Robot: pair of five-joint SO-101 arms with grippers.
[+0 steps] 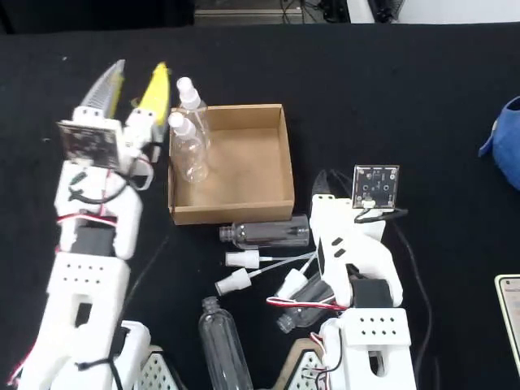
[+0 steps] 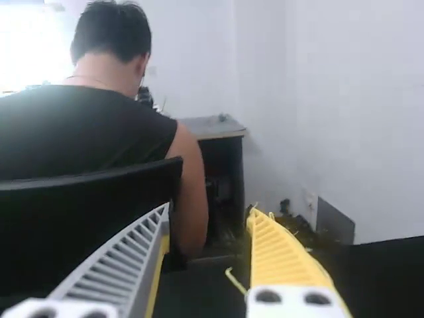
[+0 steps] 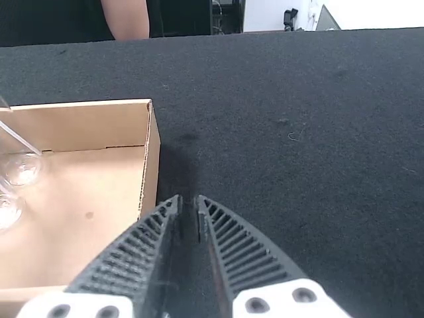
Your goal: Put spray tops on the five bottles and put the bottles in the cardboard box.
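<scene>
**Two capped, three bare**

Two capped bottles (image 1: 192,142) sit in the cardboard box (image 1: 244,207) along its left wall, sprayers toward the far desk (image 1: 422,97) edge, with box floor showing beside them. Out front lie three bare ones: a crosswise bottle (image 1: 268,233), neck left; a lengthwise bottle (image 1: 223,345), neck away; and a third bottle (image 1: 296,313) half under the right arm. Three loose spray tops (image 1: 244,259) lie between. Left gripper (image 1: 140,69) jaws are closing; right gripper (image 3: 188,200) jaws are closed, gripping nothing.

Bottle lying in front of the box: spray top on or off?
Off. The bottle shows a bare neck; a loose spray top lies beside it.
</scene>
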